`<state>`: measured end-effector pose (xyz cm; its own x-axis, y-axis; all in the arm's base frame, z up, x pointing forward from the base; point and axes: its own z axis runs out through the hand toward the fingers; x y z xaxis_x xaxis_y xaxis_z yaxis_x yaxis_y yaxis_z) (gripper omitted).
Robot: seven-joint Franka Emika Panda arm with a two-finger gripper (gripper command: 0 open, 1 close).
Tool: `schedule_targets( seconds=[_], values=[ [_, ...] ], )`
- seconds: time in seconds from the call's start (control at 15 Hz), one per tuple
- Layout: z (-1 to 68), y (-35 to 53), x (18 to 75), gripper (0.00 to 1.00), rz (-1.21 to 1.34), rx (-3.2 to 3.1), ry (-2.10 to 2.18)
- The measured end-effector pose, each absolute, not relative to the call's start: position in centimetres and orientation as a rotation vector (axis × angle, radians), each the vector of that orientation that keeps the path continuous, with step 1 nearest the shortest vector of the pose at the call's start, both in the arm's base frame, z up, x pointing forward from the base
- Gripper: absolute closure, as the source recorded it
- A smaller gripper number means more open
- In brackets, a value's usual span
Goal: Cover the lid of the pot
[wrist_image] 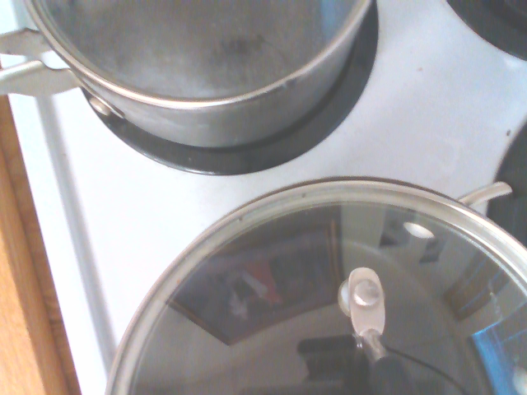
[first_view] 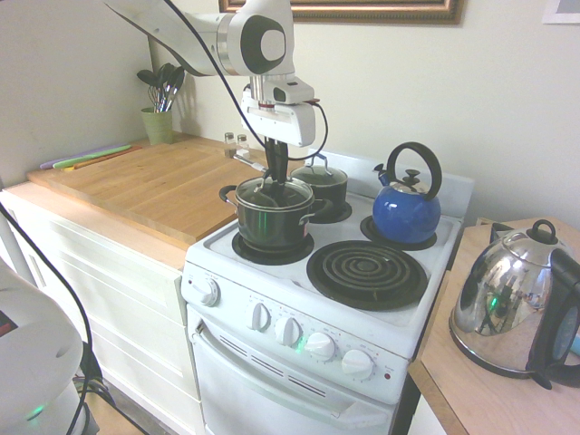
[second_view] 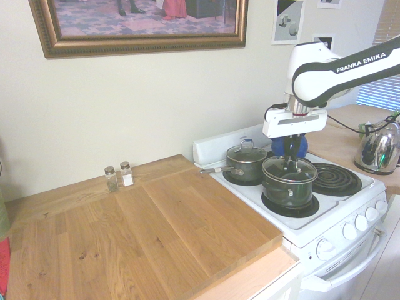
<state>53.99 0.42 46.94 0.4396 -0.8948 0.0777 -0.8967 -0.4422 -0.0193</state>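
Observation:
The pot (first_view: 272, 227) is wide, dark and glossy, and stands on the stove's front left burner. The round glass lid (first_view: 272, 194) with a metal rim lies level on the pot's rim and covers it. My gripper (first_view: 275, 175) comes straight down over the middle of the lid and is shut on its black handle. From the other side, the gripper (second_view: 289, 159) sits just above the lid (second_view: 289, 167) and the pot (second_view: 289, 187). The wrist view shows the lid's glass (wrist_image: 272, 288) and rim from close above.
Behind the pot stands a smaller lidded pot (first_view: 320, 181) with a long handle pointing left. A blue kettle (first_view: 406, 210) sits on the back right burner, and the front right coil (first_view: 366, 272) is bare. A chrome kettle (first_view: 512, 304) stands right, wooden counter (first_view: 154, 186) left.

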Motion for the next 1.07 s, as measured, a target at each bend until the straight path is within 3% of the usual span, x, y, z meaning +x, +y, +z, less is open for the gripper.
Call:
schedule_targets(
  seconds=[0.4,0.47,1.07],
  values=[
    [46.32,0.36,54.46,1.00,0.101,2.637,-1.641],
    [46.30,0.32,54.48,0.00,0.100,2.637,-1.642],
    [46.25,0.26,54.48,0.00,0.096,2.636,-1.647]
  ],
)
